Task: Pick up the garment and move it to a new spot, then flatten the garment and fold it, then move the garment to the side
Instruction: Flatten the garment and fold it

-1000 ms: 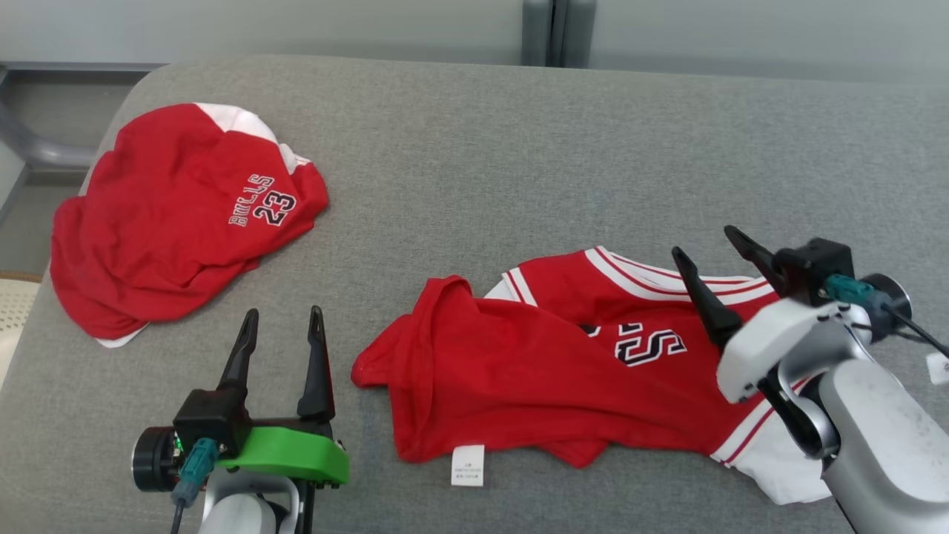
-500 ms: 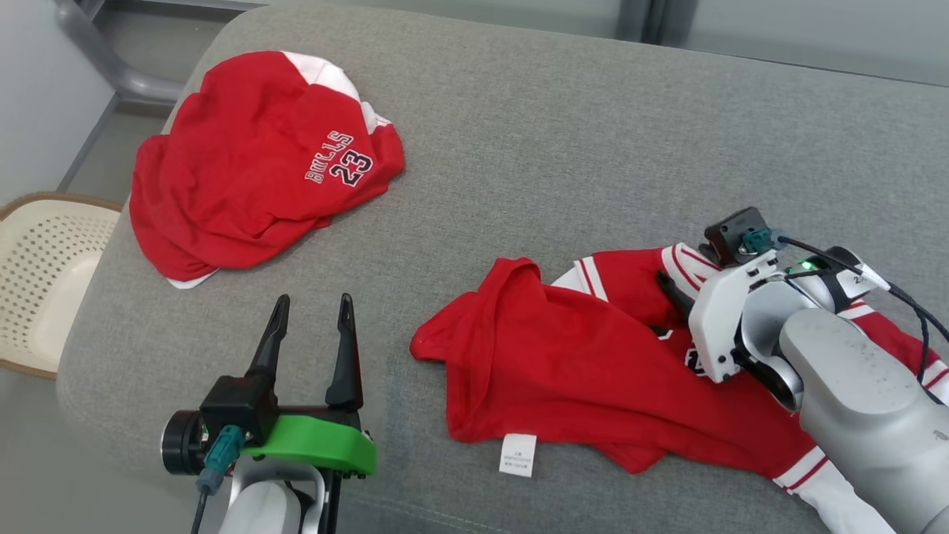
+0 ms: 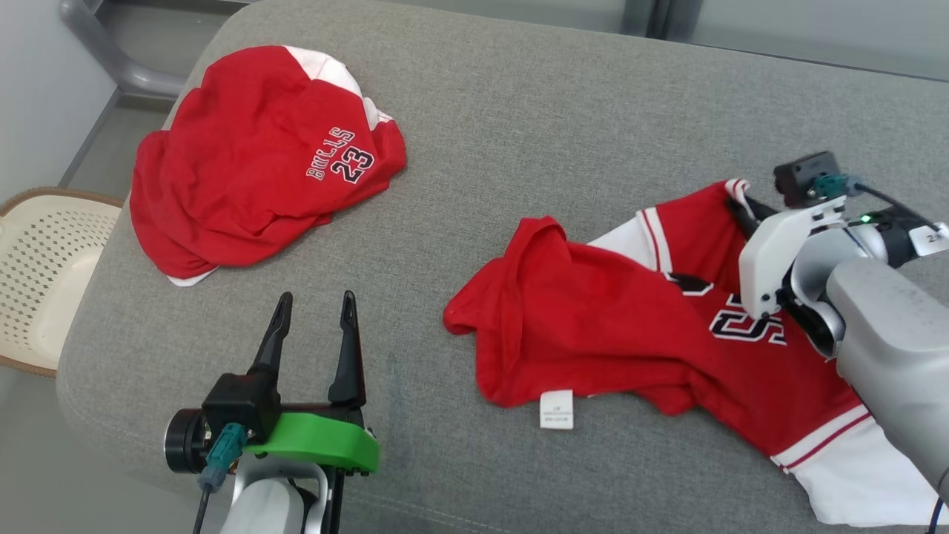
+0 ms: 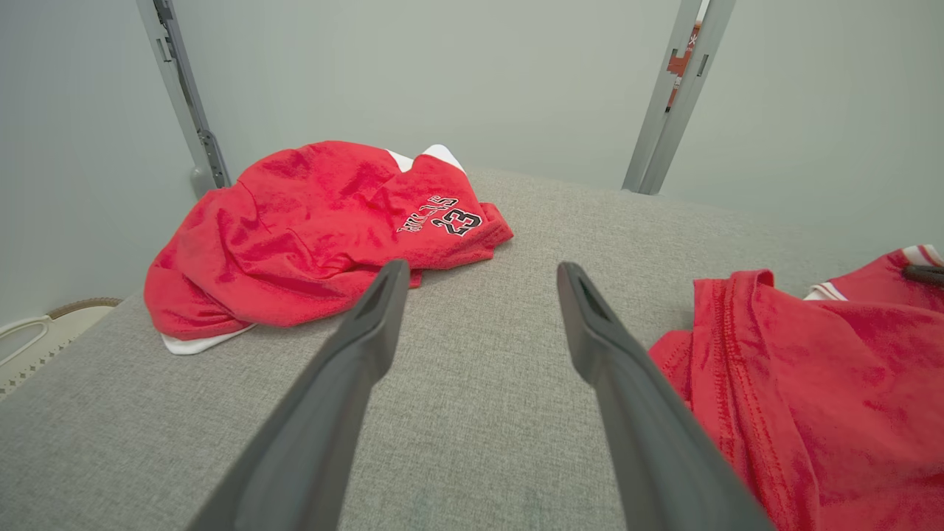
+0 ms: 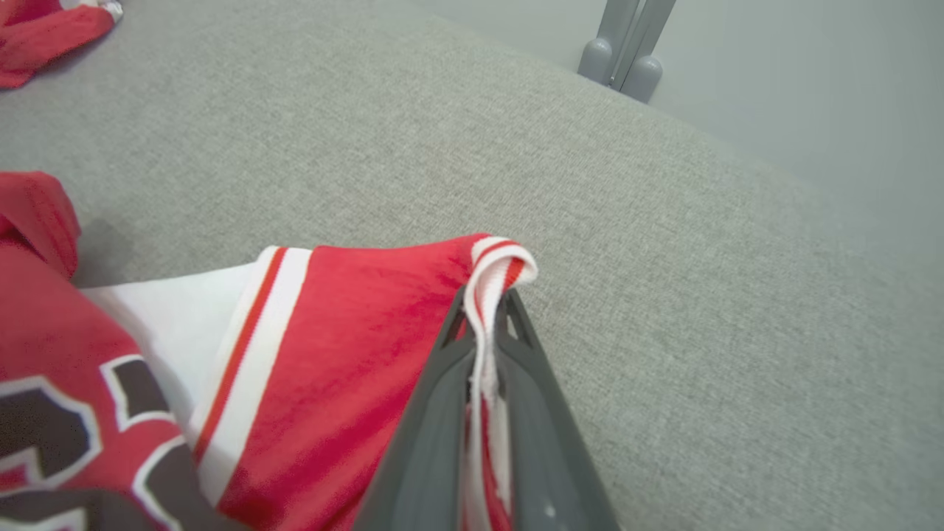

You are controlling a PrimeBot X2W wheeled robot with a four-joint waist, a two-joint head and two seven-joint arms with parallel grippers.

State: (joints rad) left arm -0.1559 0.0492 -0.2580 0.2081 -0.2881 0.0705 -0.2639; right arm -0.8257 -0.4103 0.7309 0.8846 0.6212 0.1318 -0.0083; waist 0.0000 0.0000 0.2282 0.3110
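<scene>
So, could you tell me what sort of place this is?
Probably an indoor test room set up for laundry folding: a grey padded surface with a jersey and a second jersey, a basket beside it, and bare pale walls.

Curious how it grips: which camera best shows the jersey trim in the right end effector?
The right wrist view: the striped trim sits pinched between the right end effector's fingers. In the head view the arm's housing hides the pinch; the left wrist view catches one fingertip by the jersey.
</scene>
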